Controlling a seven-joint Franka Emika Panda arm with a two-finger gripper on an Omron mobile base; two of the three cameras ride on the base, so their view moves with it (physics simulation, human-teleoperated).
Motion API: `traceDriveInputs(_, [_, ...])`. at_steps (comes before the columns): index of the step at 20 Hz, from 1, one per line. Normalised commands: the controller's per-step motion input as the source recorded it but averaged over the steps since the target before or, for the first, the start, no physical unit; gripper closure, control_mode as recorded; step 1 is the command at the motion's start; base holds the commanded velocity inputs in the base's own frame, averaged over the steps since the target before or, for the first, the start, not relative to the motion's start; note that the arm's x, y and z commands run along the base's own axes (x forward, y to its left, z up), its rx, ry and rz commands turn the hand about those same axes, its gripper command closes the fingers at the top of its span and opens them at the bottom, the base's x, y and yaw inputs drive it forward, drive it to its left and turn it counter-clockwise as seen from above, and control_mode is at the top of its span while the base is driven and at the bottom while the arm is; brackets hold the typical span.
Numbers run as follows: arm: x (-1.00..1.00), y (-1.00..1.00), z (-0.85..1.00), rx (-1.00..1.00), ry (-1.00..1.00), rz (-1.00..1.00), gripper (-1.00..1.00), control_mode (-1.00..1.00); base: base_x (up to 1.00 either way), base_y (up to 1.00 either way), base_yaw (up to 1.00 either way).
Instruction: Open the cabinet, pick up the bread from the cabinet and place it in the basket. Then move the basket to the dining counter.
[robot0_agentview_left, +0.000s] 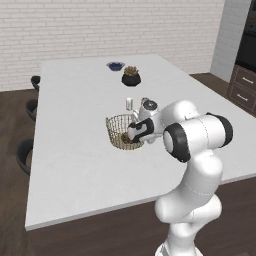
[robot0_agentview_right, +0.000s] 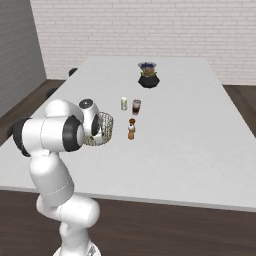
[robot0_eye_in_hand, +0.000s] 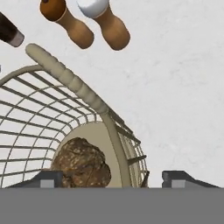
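**Basket set on the dining counter**

We saw the basket (robot0_eye_in_hand: 65, 113), light, stiff wire, standing on the dining counter (robot0_agentview_left: 75, 165) at mid-frame, bread (robot0_eye_in_hand: 83, 162) inside. Its rim looked the best hold. Our gripper (robot0_eye_in_hand: 116, 179) straddled that rim, jaws wide, gripping nothing. Two wooden shakers (robot0_eye_in_hand: 89, 22) stood upper left.

I read no text, labels, brands, numbers or signs anywhere: none on basket (robot0_eye_in_hand: 65, 113), shakers (robot0_eye_in_hand: 87, 22), counter (robot0_agentview_left: 75, 165).

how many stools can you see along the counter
3, in the left base view, all along the counter's left side: one stool at the far end, one midway, one nearest. More may be hidden behind the counter.
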Motion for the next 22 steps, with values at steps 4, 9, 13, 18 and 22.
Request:
traceDriveInputs(4, [-0.13,0.0,0.24,0.0,-0.12,0.02,-1.0,-1.0,0.0,0.0,0.0])
traceDriveInputs(9, [-0.42,-0.01,0.71,0.03,-0.27,0.04,-1.0,-1.0,0.0,0.0,0.0])
traceDriveInputs(13, [-0.45,0.0,0.98,0.03,-0.25,0.02,-1.0,-1.0,0.0,0.0,0.0])
traceDriveInputs(18, [-0.61,-0.07,0.99,0.0,-0.03,0.1,-1.0,-1.0,0.0,0.0,0.0])
traceDriveInputs(22, [-1.0,-0.33,0.97,0.01,-0.01,0.14,-1.0,-1.0,0.0,0.0,0.0])
